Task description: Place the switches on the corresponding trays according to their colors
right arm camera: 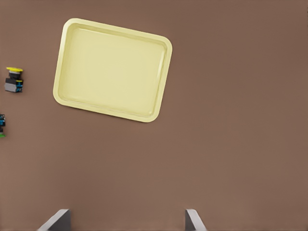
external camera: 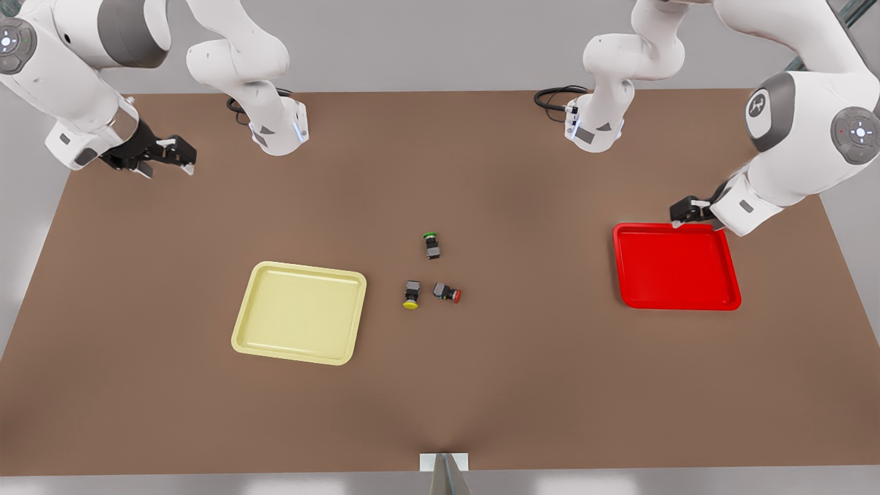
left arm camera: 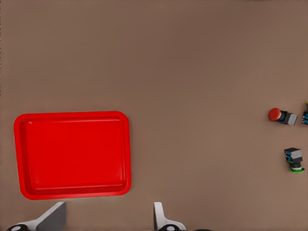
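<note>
Between the pale yellow tray (external camera: pixel 300 313) and the red tray (external camera: pixel 676 267), the yellow-capped switch (external camera: pixel 411 294) and red-capped switch (external camera: pixel 447 293) are seen lying on their sides on the counter (external camera: pixel 481 385), well apart from both tools. The left tool (external camera: pixel 689 210), fingers spread and empty, hangs at the red tray's far edge, somewhat nearer the switches than the right tool (external camera: pixel 167 158), likewise open, off the front view's left. The yellow cap is pointed toward the camera along its body's long axis, the red cap toward the red tray.

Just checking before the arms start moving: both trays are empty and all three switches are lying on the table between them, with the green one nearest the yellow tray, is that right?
Not quite. Nearest the yellow tray is the yellow-capped switch, as the front view shows. The green-capped switch lies farther back. The rest holds: the red tray and yellow tray are empty, and the red-capped switch also lies on the table between them.
</note>
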Controlling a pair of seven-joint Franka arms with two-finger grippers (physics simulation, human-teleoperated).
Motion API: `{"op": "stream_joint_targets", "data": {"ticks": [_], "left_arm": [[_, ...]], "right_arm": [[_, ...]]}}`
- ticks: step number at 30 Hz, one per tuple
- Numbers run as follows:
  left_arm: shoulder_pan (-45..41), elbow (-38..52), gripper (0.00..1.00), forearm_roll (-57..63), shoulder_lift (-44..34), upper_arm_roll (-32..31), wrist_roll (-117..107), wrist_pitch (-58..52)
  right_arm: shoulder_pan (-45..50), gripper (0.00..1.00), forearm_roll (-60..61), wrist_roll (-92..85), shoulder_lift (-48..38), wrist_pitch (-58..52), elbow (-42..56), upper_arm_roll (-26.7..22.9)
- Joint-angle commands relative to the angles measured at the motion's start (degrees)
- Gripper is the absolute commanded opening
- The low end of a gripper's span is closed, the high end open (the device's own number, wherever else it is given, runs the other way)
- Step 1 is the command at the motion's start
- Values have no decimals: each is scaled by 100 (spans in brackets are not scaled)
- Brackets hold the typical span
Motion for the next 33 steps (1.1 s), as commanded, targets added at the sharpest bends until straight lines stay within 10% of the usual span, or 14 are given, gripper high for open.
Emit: {"op": "stream_joint_targets", "data": {"ticks": [1, 4, 9, 14, 20, 25, 33], "left_arm": [[-50, 10, 100, -2, -24, 7, 3, 0], [-225, 54, 100, -64, 72, -55, -575, -35], [-270, 519, 100, -47, 1434, -2119, -6663, 1010], [-1746, 3033, 100, 780, 4168, -2384, -11106, 1889], [-2335, 3033, 100, 999, 4704, -2393, -11150, 1995], [-2327, 2937, 100, 1465, 5012, -2313, -11115, 2549], [-2309, 1187, 100, 1263, 4643, -2085, -11185, 3938]], "right_arm": [[-8, 100, 0, 0, 0, 0, -4, 0], [27, 100, 0, 88, 26, 35, 14, 9], [44, 100, 96, 404, 149, 79, 14, 193], [44, 100, 132, 422, 404, 132, 49, 598], [35, 100, 281, 703, 729, 290, 137, 896], [27, 100, 457, 835, 2820, 1740, 594, 1195], [255, 100, 413, 1793, 3550, 2382, 787, 1204]]}}
